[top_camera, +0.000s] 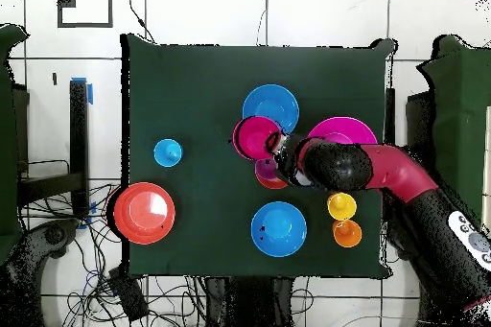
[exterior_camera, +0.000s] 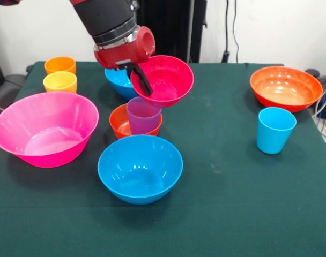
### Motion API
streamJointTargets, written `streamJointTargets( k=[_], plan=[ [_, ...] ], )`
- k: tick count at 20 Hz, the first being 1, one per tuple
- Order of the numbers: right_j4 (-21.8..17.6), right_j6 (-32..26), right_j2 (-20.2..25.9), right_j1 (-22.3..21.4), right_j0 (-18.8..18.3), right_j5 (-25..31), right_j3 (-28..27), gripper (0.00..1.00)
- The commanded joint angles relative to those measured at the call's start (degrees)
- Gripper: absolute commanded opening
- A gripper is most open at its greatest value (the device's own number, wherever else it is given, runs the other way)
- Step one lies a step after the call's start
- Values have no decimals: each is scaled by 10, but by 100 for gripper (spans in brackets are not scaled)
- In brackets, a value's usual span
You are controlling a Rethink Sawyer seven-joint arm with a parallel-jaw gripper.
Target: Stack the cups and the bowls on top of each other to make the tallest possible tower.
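My gripper (exterior_camera: 139,75) is shut on the near rim of the small magenta-red bowl (exterior_camera: 165,80) and holds it tilted in the air. The bowl hangs just above the purple cup (exterior_camera: 143,114), which stands upright inside the small orange bowl (exterior_camera: 119,122). In the overhead view the gripper (top_camera: 280,146) holds the magenta-red bowl (top_camera: 254,136) beside the purple cup (top_camera: 266,167). One blue bowl (exterior_camera: 140,167) sits in front of this stack. The second blue bowl (exterior_camera: 119,80) is behind it, partly hidden by the gripper.
The large pink bowl (exterior_camera: 45,127) is at the left. The orange cup (exterior_camera: 60,65) and yellow cup (exterior_camera: 60,82) stand behind it. The orange-red bowl (exterior_camera: 286,88) and the light blue cup (exterior_camera: 275,129) are at the right.
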Motion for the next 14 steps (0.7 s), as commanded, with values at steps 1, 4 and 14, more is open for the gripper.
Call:
streamJointTargets(
  k=[1,4,14],
  plan=[
    [-53,-160,1,35,11,33,-16,0],
    [-56,-159,2,38,10,35,-18,0],
    [-79,-141,-24,48,21,47,-30,0]
  ],
)
